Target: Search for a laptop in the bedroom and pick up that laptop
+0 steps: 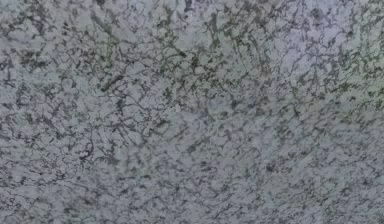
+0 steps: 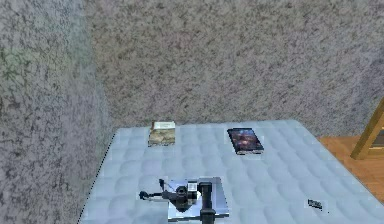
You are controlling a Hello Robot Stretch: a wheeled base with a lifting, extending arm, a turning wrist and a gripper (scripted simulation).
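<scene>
Near on the bed (image 2: pixel 290 172), claw (image 2: pixel 152 192) by a grey slab (image 2: pixel 186 210), likely the laptop; cannot tell whether it grasps anything; lift it level.

Soft even light, pale quilted surface (image 2: pixel 290 165) brightest, speckled walls (image 2: pixel 230 60) dimmer

Count, arm side view.
quilted pale-blue surface (image 2: pixel 280 170): 1.
Things lying on it: 4 in all.
- small tan block (image 2: pixel 162 132): 1
- flat dark rectangle (image 2: pixel 245 140): 1
- tiny dark bit (image 2: pixel 315 204): 1
- flat pale-grey slab (image 2: pixel 216 200): 1, kind not determinable

dark arm bar (image 2: pixel 207 212): 1.
gripper (image 2: pixel 152 191): 1.
Speckled grey wall faces: 2, meeting at 1 corner, namely left wall face (image 2: pixel 45 100) and back wall face (image 2: pixel 240 60).
slanted wooden frame (image 2: pixel 372 130), right edge: 1.

Count, forward view.
speckled grey wall (image 1: pixel 190 110): 1.
</scene>
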